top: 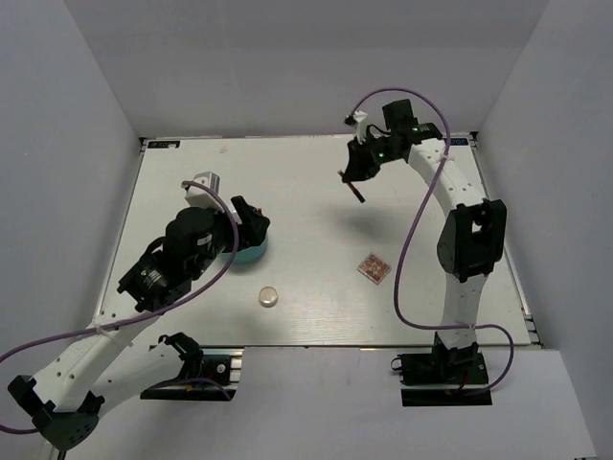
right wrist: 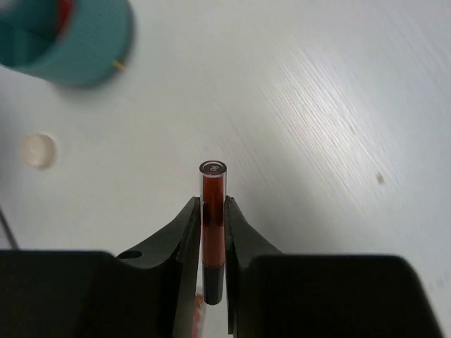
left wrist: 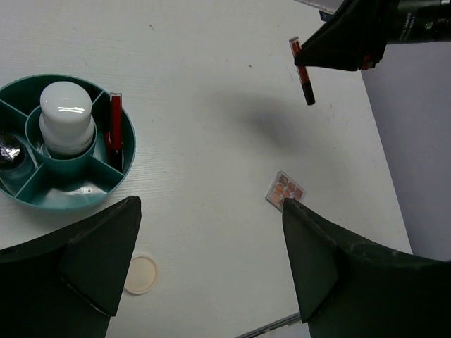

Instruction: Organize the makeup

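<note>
1. One thin red-black stick hangs above the table's far side, clamped in the right gripper.
2. Probably light, rigid and slippery; safest held near its middle.
3. Left gripper gapes empty near the teal tub.

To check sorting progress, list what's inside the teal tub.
Teal tub: white bottle in the centre well, red-black stick in an outer section, a shiny item in another, cut off by the frame.

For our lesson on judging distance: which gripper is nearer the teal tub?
Left. The left gripper hovers beside the teal tub; the right gripper, holding a red-black stick, is far off toward the back.
</note>
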Controlling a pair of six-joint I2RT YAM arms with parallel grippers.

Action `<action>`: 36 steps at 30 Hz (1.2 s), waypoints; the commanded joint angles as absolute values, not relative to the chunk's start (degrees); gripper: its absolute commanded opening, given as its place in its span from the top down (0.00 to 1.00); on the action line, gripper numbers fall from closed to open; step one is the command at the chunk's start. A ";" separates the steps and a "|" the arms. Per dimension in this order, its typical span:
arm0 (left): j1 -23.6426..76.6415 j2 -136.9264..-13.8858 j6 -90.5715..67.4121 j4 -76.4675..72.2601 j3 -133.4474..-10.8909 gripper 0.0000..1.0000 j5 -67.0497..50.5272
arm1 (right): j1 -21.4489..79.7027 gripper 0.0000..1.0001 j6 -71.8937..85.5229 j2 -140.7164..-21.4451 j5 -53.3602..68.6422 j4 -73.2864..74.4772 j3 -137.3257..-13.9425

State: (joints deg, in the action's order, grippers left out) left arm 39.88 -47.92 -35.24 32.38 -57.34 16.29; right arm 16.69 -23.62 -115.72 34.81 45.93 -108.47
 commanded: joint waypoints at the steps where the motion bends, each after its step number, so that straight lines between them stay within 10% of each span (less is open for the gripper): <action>1: 40.08 -45.71 -37.44 32.08 -55.73 0.09 17.93 | 19.51 1.00 -19.17 -117.07 52.89 45.05 -111.80; 14: 40.08 -47.72 -37.35 33.92 -58.45 0.09 18.37 | 34.54 1.00 19.85 -118.82 55.38 -17.79 -100.72; 36: 40.08 -45.97 -38.67 37.09 -59.59 0.08 18.46 | 40.78 1.00 28.92 -125.95 41.75 -39.81 -92.03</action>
State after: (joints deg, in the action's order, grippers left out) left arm 39.88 -46.50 -38.44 36.05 -57.78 18.26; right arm 40.53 29.61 -126.21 43.05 -34.17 -93.23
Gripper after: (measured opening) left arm 0.913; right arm 0.207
